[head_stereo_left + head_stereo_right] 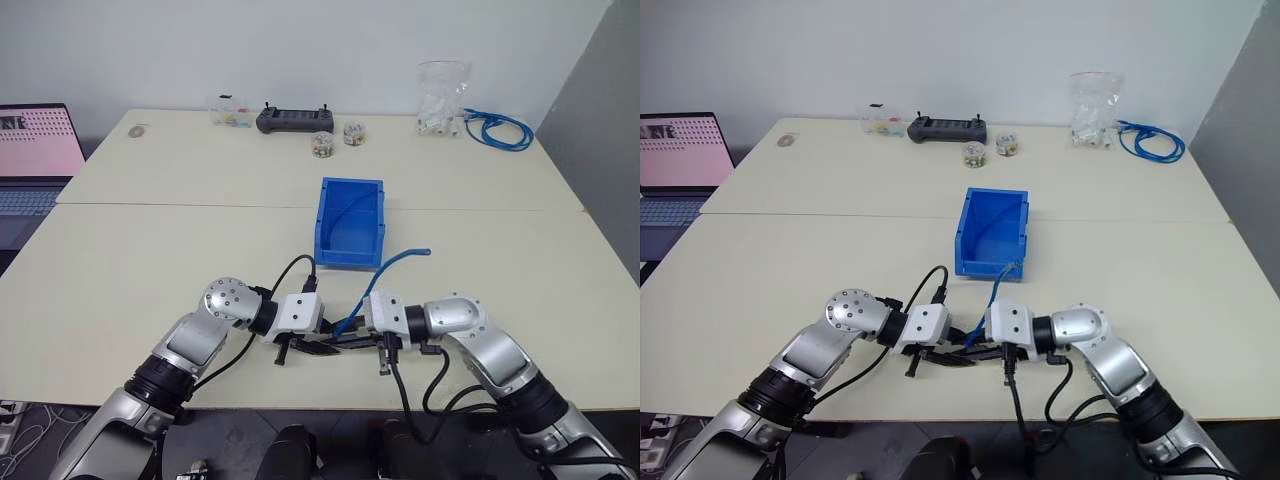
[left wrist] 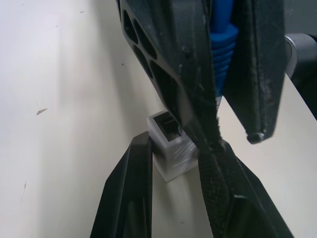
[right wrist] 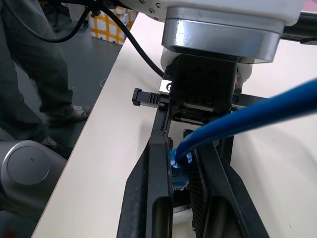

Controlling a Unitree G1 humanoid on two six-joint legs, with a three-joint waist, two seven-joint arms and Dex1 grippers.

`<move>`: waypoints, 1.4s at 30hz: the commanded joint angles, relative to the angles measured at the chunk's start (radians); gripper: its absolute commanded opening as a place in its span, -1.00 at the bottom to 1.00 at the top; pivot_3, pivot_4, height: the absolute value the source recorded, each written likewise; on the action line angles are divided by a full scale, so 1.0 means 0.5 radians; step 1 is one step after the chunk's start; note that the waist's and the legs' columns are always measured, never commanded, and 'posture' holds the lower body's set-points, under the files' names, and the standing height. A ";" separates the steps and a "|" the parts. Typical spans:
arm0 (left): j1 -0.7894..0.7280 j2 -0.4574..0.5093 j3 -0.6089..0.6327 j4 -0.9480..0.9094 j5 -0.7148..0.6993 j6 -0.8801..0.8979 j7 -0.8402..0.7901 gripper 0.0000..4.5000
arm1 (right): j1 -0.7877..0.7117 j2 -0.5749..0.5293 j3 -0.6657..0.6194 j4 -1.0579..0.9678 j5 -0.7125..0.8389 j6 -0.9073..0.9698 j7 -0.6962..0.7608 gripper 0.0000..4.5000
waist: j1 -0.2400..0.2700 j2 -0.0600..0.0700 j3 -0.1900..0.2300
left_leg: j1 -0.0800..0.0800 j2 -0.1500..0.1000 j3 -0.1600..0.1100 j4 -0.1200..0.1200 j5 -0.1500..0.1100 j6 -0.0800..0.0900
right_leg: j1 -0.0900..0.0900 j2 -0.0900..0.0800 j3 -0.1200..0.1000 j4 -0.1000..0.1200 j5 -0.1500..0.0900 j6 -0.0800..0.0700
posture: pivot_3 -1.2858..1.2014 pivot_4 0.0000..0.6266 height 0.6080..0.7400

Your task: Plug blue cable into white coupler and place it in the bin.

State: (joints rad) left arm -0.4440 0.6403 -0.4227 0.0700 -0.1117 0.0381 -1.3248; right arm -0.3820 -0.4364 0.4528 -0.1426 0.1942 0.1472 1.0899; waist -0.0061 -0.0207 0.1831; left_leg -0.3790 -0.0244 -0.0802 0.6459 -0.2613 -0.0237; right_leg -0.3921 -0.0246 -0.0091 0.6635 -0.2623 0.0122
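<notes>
The cream surface carries the bin at its middle, a laptop at its left edge, and a cable bundle far back. Near the front edge, the left gripper fingers pinch the white coupler. The right gripper fingers are clamped on the blue cable plug, facing it. Mating is in hand; the next move likely needs fine alignment with the socket.

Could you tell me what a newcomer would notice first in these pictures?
Probably the two grippers meeting at the table's near edge: the left gripper holds the white coupler, and the right gripper pinches the blue cable by its plug. Just behind them sits the blue bin, cable sticking up in front of it.
</notes>
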 commanded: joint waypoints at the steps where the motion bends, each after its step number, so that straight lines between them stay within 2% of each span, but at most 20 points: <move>1: 0.053 0.043 -0.054 0.026 0.071 0.024 -0.053 -0.56 | -0.030 -0.017 -0.093 -0.077 0.093 0.070 0.023 -0.93 | 0.000 0.000 0.000 | 0.000 0.000 0.000 0.000 0.000 0.000 | 0.000 0.000 0.000 0.000 0.000 0.000 | 0.03 -0.52 1.00; 29: 0.093 0.076 -0.045 -0.015 0.067 0.025 -0.076 -0.56 | -0.006 0.032 0.001 0.089 -0.033 -0.035 0.067 -0.94 | -0.042 0.000 0.000 | 0.008 0.002 0.000 -0.001 0.000 0.000 | 0.006 0.001 0.001 0.001 0.000 -0.001 | 0.03 -0.52 1.00; 42: 0.094 0.084 -0.049 -0.027 0.065 0.028 -0.096 -0.56 | -0.186 0.065 0.065 0.335 -0.087 -0.103 0.220 -0.94 | -0.050 0.001 -0.002 | 0.011 0.003 0.001 -0.002 0.000 0.000 | 0.007 0.002 0.001 0.003 -0.001 -0.001 | 0.03 -0.52 1.00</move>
State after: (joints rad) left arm -0.4245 0.6674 -0.4061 0.0551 -0.1095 0.0401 -1.3358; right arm -0.4709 -0.3953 0.4672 0.0085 0.1748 0.0938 1.1821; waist -0.0311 -0.0204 0.1823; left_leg -0.3731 -0.0228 -0.0795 0.6451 -0.2614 -0.0237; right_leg -0.3884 -0.0235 -0.0083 0.6650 -0.2626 0.0116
